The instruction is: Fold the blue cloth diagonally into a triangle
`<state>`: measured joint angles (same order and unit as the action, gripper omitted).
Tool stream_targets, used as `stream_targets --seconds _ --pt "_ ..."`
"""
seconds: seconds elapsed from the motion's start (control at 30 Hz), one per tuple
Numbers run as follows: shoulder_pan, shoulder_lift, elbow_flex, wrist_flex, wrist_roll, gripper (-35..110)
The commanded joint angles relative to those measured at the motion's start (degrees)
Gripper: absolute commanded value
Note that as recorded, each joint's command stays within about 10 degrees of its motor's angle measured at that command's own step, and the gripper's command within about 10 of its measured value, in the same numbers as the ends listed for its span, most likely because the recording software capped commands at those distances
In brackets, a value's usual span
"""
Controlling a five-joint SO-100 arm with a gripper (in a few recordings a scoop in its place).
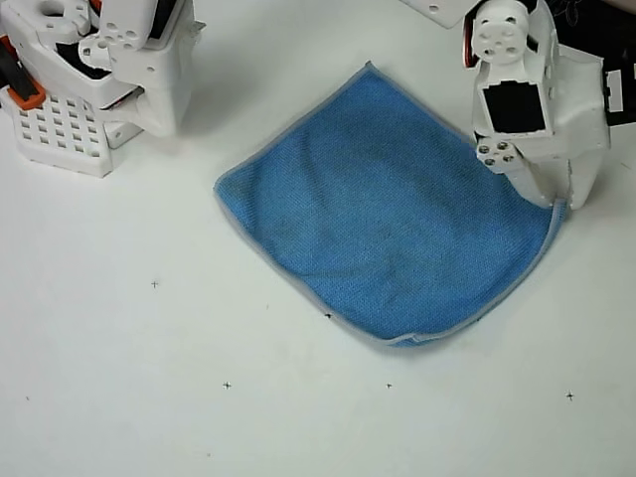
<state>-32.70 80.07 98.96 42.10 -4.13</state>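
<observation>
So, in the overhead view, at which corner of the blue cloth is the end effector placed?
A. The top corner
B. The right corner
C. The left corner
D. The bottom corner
B: the white end effector comes down at the right corner of the blue cloth, whose other corners lie flat on the white table.

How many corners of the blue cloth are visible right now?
3. On the blue cloth, one corner is at top, one at left, one at bottom. The fourth, at right, sits under the gripper, so it is hidden.
</observation>
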Motion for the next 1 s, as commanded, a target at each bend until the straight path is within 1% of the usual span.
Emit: stream_targets --seconds 0.0,0.13,0.6,0.97 --pt "-0.53 5.62 -0.09 -0.26 -0.18 3" --pt "-0.53 5.10 -0.09 -0.26 -0.18 1" --pt "0.88 5.36 -0.26 0.00 -1.85 0" --pt "2.11 6.15 -5.10 7.91 -3.69 0"
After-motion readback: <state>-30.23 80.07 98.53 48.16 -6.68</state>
